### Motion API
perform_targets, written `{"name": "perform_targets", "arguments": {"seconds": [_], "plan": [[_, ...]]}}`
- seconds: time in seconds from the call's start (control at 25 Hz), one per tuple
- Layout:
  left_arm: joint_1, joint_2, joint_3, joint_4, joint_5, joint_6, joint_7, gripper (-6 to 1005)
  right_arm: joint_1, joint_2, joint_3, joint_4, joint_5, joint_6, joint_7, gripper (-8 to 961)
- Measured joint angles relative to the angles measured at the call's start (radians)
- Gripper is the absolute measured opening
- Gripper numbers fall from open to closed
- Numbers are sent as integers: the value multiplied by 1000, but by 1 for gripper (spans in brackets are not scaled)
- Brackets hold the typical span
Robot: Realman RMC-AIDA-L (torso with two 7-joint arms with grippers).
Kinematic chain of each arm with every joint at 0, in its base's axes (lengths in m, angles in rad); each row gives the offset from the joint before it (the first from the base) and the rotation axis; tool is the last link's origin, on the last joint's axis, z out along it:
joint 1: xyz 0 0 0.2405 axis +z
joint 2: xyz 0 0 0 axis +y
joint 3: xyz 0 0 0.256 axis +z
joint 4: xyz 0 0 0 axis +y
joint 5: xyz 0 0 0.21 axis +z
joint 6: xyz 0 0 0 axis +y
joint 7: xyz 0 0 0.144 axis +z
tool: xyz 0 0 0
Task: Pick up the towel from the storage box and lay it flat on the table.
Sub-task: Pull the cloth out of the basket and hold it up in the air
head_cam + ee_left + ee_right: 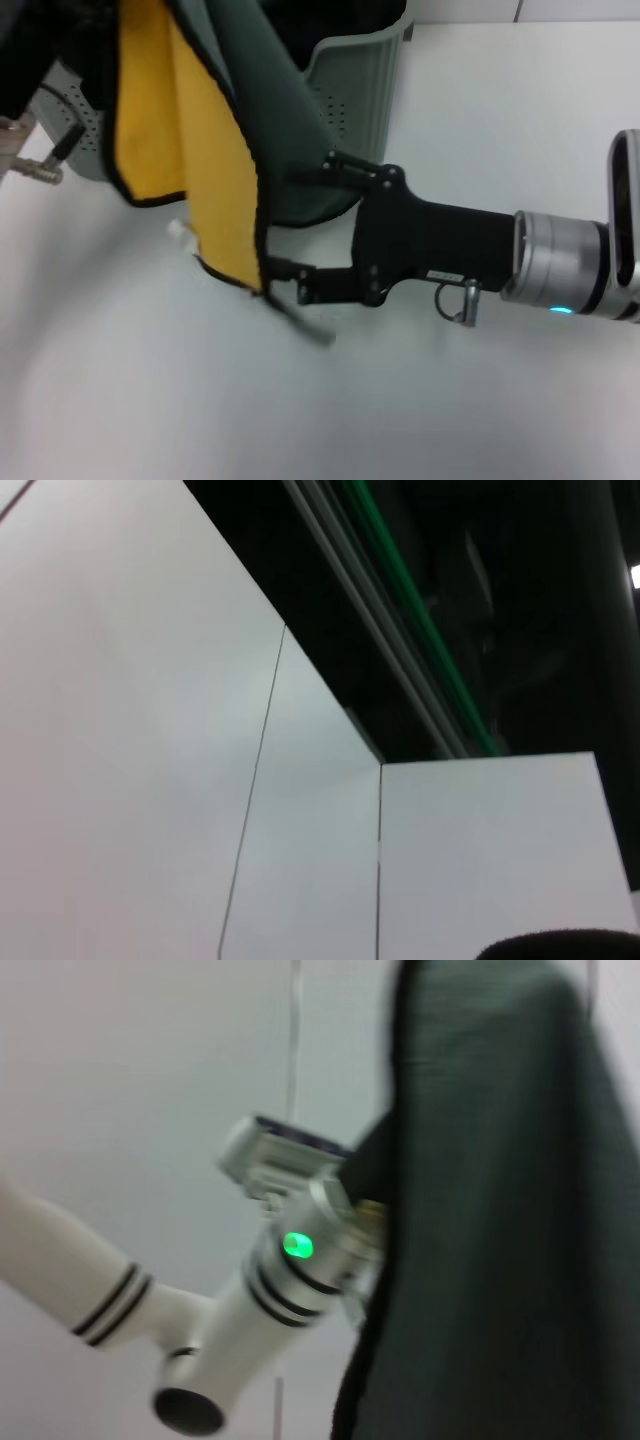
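White, smooth table (480, 120) is spreading wide under the work, with the sage grey-green perforated plastic storage box (362, 90) standing at its far side. Hanging clear of that box, the yellow and grey-green towel (215, 150) with black stitched edging is being suspended from above at the upper left, apparently so it can drape open, though the left gripper itself is out of sight. Reaching in, the right gripper (285, 225) is standing with fingers spread around the towel's lower edge, not clenched, seemingly preparing to take a corner; the box sits close behind.

No legible text, seemingly.
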Motion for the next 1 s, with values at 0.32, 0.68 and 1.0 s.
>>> {"name": "perform_targets", "arguments": {"seconds": [0.32, 0.68, 1.0], "plan": [[4, 2, 21, -22, -14, -42, 84, 33, -61, 0, -1, -68, 9, 11, -39, 861], [-15, -1, 30, -17, -17, -52, 95, 34, -62, 0, -1, -69, 12, -92, -63, 861], [-22, 0, 32, -13, -40, -46, 94, 35, -55, 0, -19, -38, 13, -156, -54, 842]]}}
